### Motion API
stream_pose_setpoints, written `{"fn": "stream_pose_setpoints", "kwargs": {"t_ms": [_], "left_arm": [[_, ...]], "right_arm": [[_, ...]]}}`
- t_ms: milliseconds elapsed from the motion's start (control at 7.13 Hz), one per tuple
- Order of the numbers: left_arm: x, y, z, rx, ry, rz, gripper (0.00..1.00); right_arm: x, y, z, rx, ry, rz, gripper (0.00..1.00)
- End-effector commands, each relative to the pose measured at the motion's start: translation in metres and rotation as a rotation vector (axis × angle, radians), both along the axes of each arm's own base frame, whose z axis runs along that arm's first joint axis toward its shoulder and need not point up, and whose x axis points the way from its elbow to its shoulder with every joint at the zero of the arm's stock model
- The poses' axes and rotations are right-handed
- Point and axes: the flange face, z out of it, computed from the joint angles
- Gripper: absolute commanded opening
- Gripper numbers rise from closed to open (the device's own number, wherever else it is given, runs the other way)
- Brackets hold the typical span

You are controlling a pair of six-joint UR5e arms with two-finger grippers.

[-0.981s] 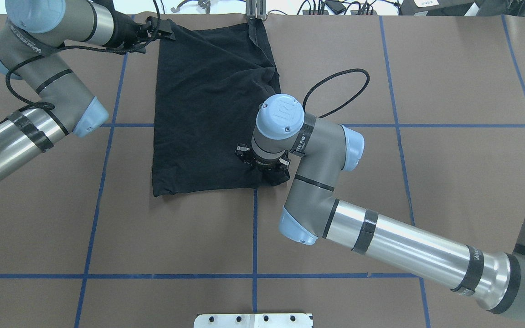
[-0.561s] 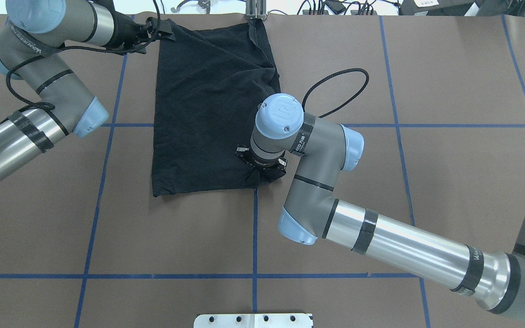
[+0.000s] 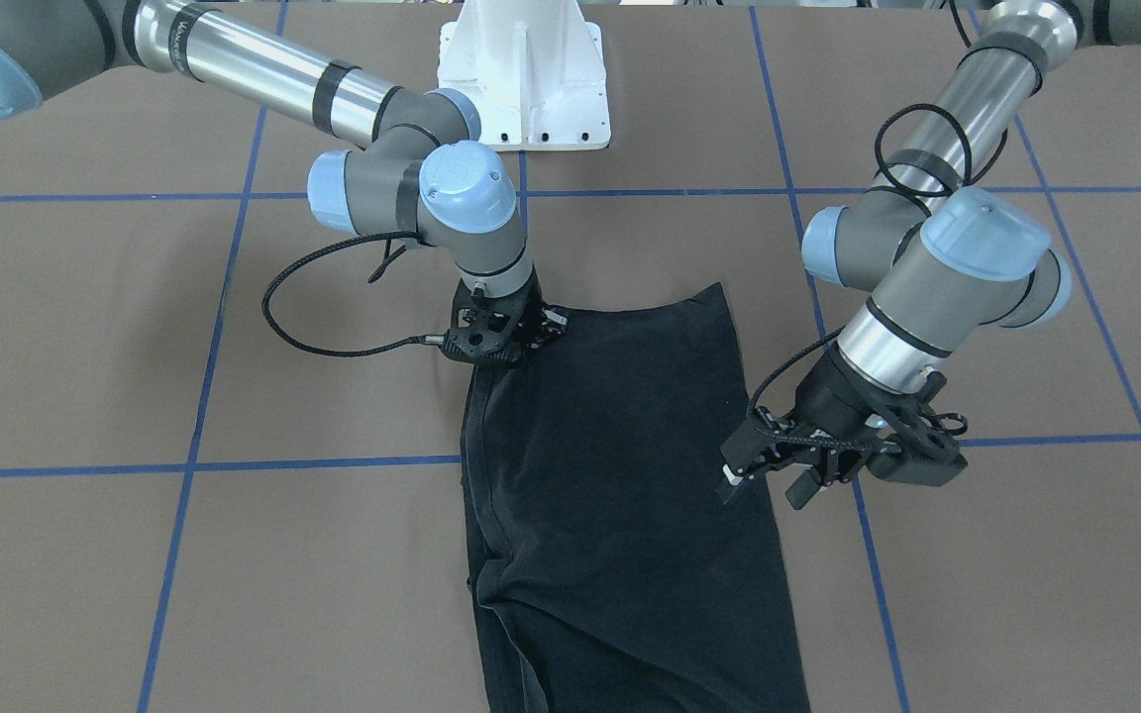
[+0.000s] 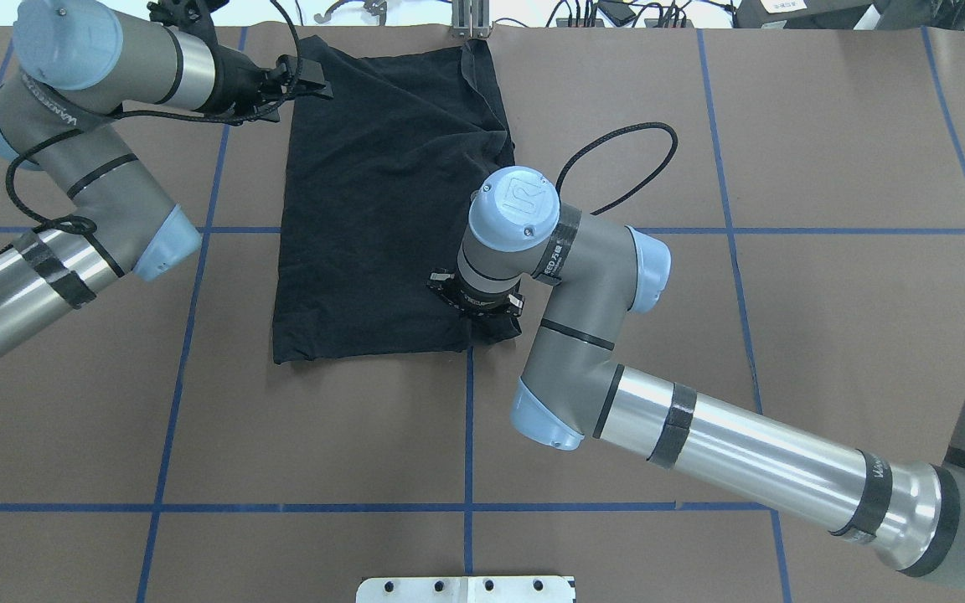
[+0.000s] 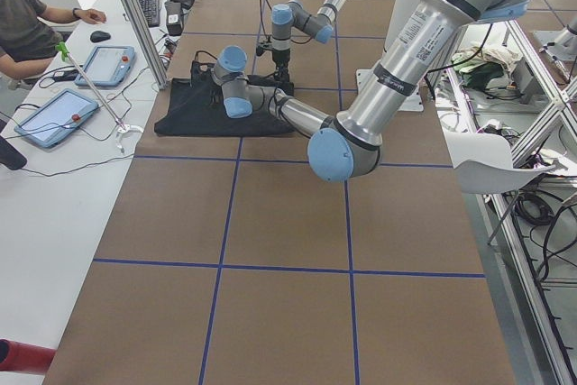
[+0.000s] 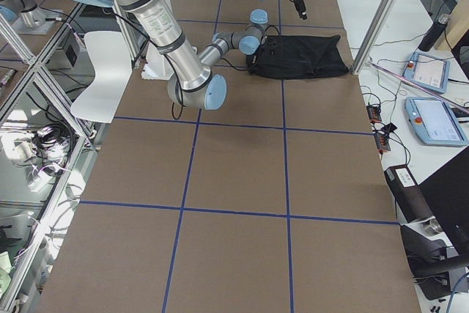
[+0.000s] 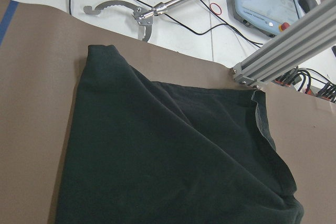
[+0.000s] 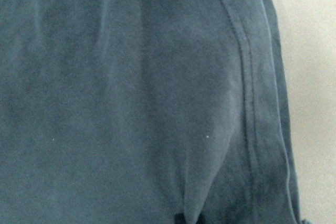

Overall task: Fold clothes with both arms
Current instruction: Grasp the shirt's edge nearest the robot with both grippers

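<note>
The black T-shirt [image 4: 382,193] lies folded into a long rectangle on the brown table, plain side up; no graphic or logo shows. It also shows in the front view [image 3: 620,495] and the left wrist view [image 7: 168,171]. My right gripper [image 4: 482,314] points straight down on the shirt's near right corner and is shut on the fabric [image 8: 131,103], which fills its wrist view. In the front view this gripper [image 3: 496,347] sits on that corner. My left gripper [image 4: 315,82] hovers at the far left corner, open and empty, beside the shirt's edge in the front view [image 3: 764,483].
An aluminium frame post [image 7: 283,45] stands at the table's far edge by the shirt. A metal reaching tool [image 7: 142,14] and touch pendants [image 7: 268,3] lie on the white bench beyond. The white pedestal base [image 3: 521,69] is on the robot's side. An operator [image 5: 27,24] sits at the bench.
My right gripper has barely moved and the shirt's near edge has stayed almost where it was. My left gripper has moved a little right and nearer over the far left corner.
</note>
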Motion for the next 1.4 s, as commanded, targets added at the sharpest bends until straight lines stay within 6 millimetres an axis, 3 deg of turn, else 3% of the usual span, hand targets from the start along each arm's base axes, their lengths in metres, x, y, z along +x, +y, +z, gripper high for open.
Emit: {"fn": "stream_pose_setpoints", "kwargs": {"t_ms": [0,140,561,981,1262], "left_arm": [[0.009,0.053,0.022,-0.043,0.026,0.046,1.00],[0.019,0.087,0.027,-0.074,0.046,0.082,1.00],[0.007,0.150,0.093,-0.212,0.012,0.106,1.00],[0.069,0.206,0.099,-0.326,0.023,0.201,0.99],[0.075,0.216,0.093,-0.330,0.032,0.219,0.97]], "right_arm": [[0.013,0.007,-0.002,0.004,-0.017,-0.004,0.00],[0.016,0.009,-0.005,0.003,-0.014,-0.004,0.00],[0.018,0.009,-0.005,0.005,-0.016,-0.003,0.00],[0.020,0.010,-0.007,0.007,-0.020,-0.003,0.00],[0.024,0.006,-0.007,0.007,-0.022,0.004,0.00]]}}
